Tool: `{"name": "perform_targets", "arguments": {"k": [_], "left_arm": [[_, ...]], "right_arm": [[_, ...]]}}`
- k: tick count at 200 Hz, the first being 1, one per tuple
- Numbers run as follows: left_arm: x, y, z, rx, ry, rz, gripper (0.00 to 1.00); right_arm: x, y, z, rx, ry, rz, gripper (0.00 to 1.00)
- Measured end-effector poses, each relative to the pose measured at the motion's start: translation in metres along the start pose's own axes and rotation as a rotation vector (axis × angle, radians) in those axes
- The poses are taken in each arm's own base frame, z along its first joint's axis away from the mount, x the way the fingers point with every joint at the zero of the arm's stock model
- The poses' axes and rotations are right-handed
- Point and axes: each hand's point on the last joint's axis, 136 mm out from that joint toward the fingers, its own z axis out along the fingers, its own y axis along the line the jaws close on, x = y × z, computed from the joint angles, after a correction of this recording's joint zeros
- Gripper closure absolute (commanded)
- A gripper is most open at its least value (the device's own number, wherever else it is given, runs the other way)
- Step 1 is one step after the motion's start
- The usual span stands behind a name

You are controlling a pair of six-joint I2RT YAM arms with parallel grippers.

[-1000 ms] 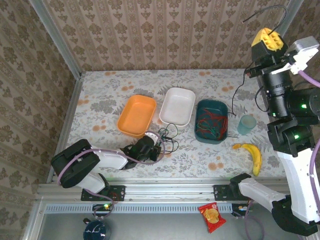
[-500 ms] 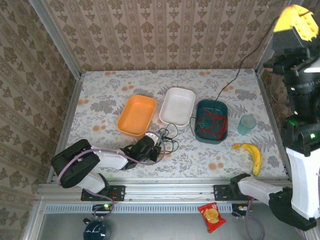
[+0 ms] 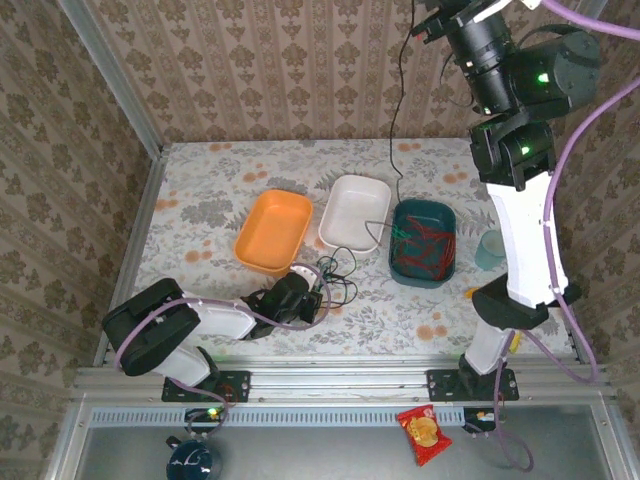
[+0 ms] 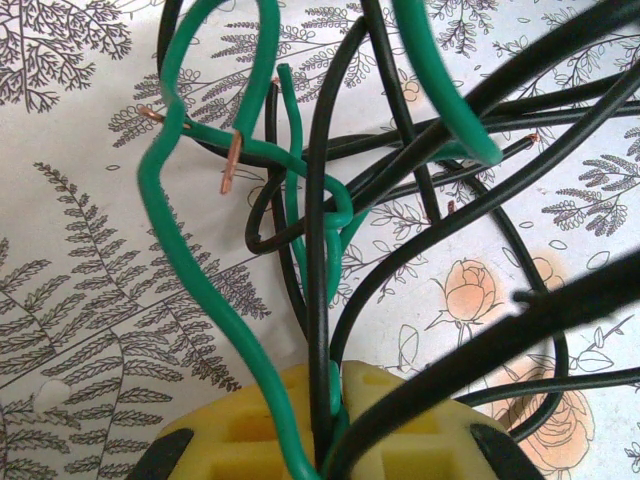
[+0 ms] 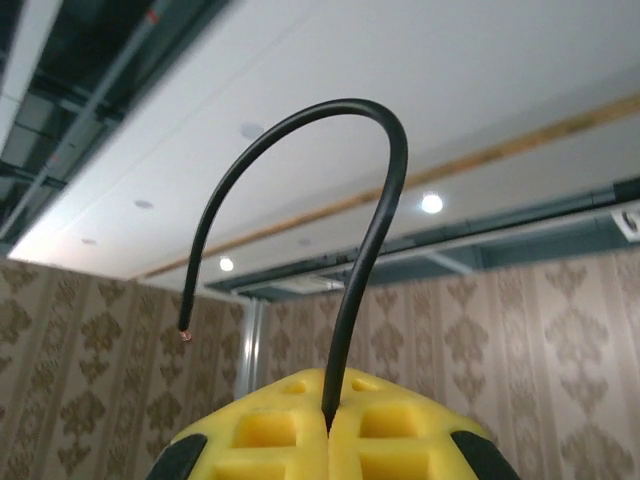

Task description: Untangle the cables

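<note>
2 closed grippers: left gripper (image 4: 325, 420) clamps tangled cables (image 4: 318, 300) at 7 o'clock of 3 trays (image 3: 350, 205), right gripper (image 5: 328, 425) pinches 1 black cable (image 5: 385, 190) high at 1 o'clock.

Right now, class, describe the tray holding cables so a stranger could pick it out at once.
On the flowered table, an orange tray, a white tray and a teal tray sit in a row. The teal tray is at the right end. It alone holds red and green cables.
</note>
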Motion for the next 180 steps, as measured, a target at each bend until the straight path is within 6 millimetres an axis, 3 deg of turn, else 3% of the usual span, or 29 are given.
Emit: {"name": "perform_targets", "arguments": {"k": [27, 63, 80, 102, 122, 134, 148, 180], "left_arm": [[0.0, 0.0, 0.0, -0.004, -0.002, 0.005, 0.95], [0.0, 0.0, 0.0, -0.005, -0.002, 0.007, 0.93], [0.0, 0.0, 0.0, -0.005, -0.002, 0.01, 0.92], [0.0, 0.0, 0.0, -0.005, -0.002, 0.011, 0.91], [0.0, 0.0, 0.0, -0.007, -0.004, 0.014, 0.89], [0.0, 0.001, -0.001, -0.011, -0.004, 0.015, 0.88], [0.0, 0.002, -0.001, -0.016, -0.002, 0.017, 0.84], [0.001, 0.003, -0.006, -0.023, 0.008, 0.038, 0.58]], "right_arm": [[-0.058, 0.01, -0.013, -0.013, -0.118, -0.042, 1.0], [-0.138, 0.035, -0.047, -0.085, -0.256, -0.065, 1.0], [-0.162, 0.045, -0.063, -0.113, -0.285, -0.066, 1.0], [-0.171, 0.051, -0.079, -0.127, -0.271, -0.047, 1.0], [-0.155, 0.052, -0.09, -0.129, -0.206, -0.005, 1.0], [-0.128, 0.05, -0.095, -0.122, -0.135, 0.038, 1.0], [-0.084, 0.045, -0.102, -0.097, -0.031, 0.095, 1.0], [0.033, 0.024, -0.125, 0.02, 0.217, 0.2, 1.0]]}}
